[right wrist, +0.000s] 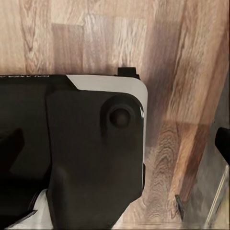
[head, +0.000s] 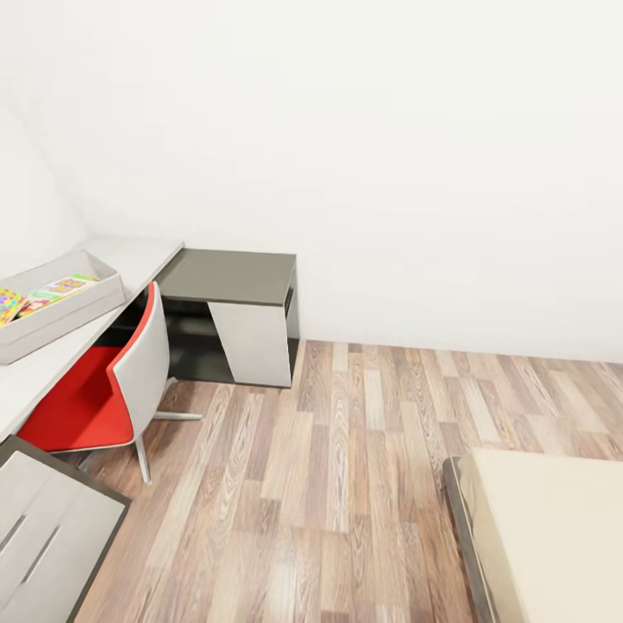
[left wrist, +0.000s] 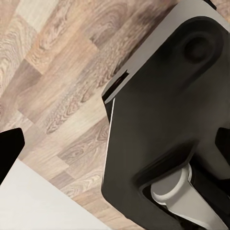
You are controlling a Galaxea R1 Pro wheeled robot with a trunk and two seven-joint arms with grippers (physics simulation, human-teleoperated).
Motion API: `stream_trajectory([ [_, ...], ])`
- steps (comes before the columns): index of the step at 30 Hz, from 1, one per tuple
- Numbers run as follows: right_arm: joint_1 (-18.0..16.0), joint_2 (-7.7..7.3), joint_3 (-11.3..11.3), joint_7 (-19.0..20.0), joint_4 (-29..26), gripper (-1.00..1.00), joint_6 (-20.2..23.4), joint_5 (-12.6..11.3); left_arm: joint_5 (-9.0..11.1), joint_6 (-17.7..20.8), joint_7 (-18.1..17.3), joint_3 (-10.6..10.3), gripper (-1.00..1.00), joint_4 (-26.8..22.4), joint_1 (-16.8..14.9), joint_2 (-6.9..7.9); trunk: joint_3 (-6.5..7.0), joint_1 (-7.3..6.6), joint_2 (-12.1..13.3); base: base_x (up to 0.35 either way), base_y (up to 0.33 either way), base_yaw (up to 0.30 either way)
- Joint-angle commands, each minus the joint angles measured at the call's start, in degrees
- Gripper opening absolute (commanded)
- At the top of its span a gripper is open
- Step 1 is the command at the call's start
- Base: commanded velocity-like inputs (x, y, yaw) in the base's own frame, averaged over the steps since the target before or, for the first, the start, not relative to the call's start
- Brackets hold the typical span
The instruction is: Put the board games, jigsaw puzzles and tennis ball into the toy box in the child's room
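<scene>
Head view, left edge of the frame: the toy box, a shallow light grey bin, sits on the pale desk, its long axis running from the lower left up toward the right, along the desk's length. Two colourful flat boxes lie inside it: one at the far left edge in yellow, pink and green, and beside it a green-and-yellow one lying lengthwise along the bin. Any writing on them is too small to read. Under the desk stands a chair with a red seat and a white shell. At the lower left corner is a grey cabinet top. Right of the pale desk, a lower dark grey desk stands against the white wall. Wood-plank floor fills the middle. At the lower right, a corner of the bed shows its beige mattress.

Both wrist views show dark robot body over the plank floor. A dark band in the right wrist view carries small, unreadable lettering. Whether either gripper is clenched or released cannot be told.
</scene>
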Motion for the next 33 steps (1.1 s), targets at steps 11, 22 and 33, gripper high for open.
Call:
stream_trajectory([
  [11,0.28,-0.03,0.84,3.68,7.15,1.0,8.61,-0.28,0.72,0.31,0.48,-0.37,1.0,4.02,1.39,-1.2,0.94,0.04,-0.1,0.0,0.0,0.0],
  [22,-0.41,0.14,1.37,6.1,7.61,1.0,17.13,3.09,0.75,0.34,0.51,-0.31,1.0,7.92,4.61,-1.84,1.98,0.04,-0.1,0.0,0.0,0.0],
  [33,-0.45,0.29,1.85,6.43,7.49,1.0,17.67,5.87,0.76,0.34,0.48,-0.29,1.0,8.38,5.25,-1.93,3.02,0.04,-0.1,0.0,0.0,0.0],
])
